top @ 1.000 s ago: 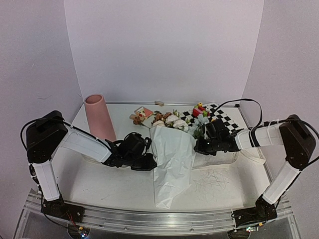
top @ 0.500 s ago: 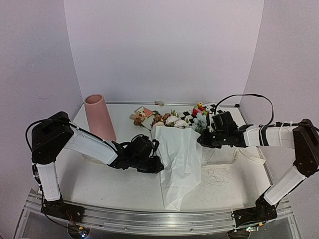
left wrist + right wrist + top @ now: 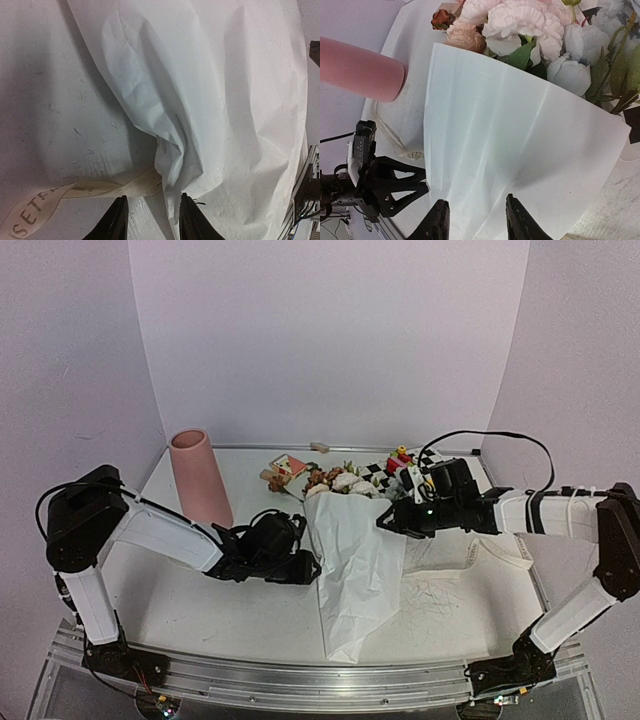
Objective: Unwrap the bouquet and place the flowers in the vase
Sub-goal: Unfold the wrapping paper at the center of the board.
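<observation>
Now both have just let go: left claw (image 3: 153,199) and right claw (image 3: 477,201) gape beside the bouquet (image 3: 355,555), lying half-wrapped on the counter (image 3: 200,610), ribbon (image 3: 90,189) loose; unwrapping likely needs fresh grips.

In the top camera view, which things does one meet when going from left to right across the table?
vase → left gripper → bouquet in its white paper → right gripper
</observation>
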Controlling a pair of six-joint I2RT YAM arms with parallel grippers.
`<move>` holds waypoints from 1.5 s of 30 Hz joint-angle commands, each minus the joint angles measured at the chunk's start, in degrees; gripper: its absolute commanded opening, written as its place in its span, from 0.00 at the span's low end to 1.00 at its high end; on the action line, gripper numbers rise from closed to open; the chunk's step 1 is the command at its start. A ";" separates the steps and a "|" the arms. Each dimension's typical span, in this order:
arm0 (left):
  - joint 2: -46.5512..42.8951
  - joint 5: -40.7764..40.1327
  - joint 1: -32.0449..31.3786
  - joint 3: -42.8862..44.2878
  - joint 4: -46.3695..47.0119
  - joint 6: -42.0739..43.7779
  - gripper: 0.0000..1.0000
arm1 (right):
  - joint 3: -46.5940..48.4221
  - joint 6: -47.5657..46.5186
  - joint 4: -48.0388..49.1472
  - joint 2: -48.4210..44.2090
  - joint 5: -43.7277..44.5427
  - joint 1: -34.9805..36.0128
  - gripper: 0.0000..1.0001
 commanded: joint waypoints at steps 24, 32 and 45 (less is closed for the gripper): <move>-24.76 -17.99 3.86 -11.96 -7.49 0.18 0.43 | -12.35 7.35 18.44 -3.63 -16.09 -6.35 0.98; -34.00 -22.76 5.54 -13.81 -15.17 0.34 0.43 | -6.14 7.34 18.73 -1.22 -15.89 2.63 0.98; -43.87 -24.25 5.72 -12.36 -21.45 0.76 0.43 | 12.63 2.00 19.01 12.61 -15.35 23.67 0.98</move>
